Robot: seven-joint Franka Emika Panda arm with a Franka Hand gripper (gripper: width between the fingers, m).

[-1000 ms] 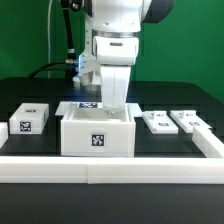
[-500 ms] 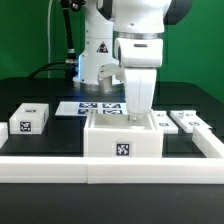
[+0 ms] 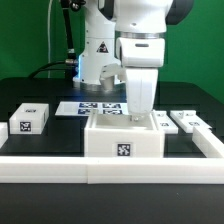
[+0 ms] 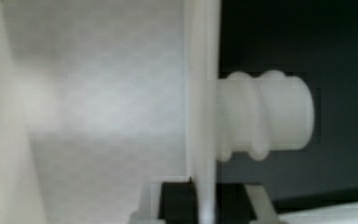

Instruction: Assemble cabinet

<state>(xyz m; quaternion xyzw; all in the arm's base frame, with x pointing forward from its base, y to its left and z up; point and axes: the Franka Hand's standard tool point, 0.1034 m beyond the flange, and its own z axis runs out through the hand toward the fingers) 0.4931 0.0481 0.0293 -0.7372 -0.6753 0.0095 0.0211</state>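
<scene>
The cabinet (image 3: 123,142), a large open-topped white box with a marker tag on its front, stands near the front rail. My gripper (image 3: 137,110) reaches down from above into the box's top and is shut on its wall. In the wrist view the thin white wall (image 4: 202,110) runs between my two dark fingers (image 4: 172,203), with the gripper (image 4: 208,203) closed on it. A ribbed round white knob (image 4: 274,112) sticks out beside the wall. Two flat knobbed door panels (image 3: 160,122) (image 3: 190,121) lie at the exterior view's right of the box.
A small white tagged block (image 3: 28,119) sits at the exterior view's left. The marker board (image 3: 92,108) lies behind the box. A white rail (image 3: 60,166) runs along the front and up the right side (image 3: 214,146). The arm's base (image 3: 98,55) stands at the back.
The gripper and the cabinet box together slid toward the exterior view's right during the first half second. Since then nothing has visibly moved.
</scene>
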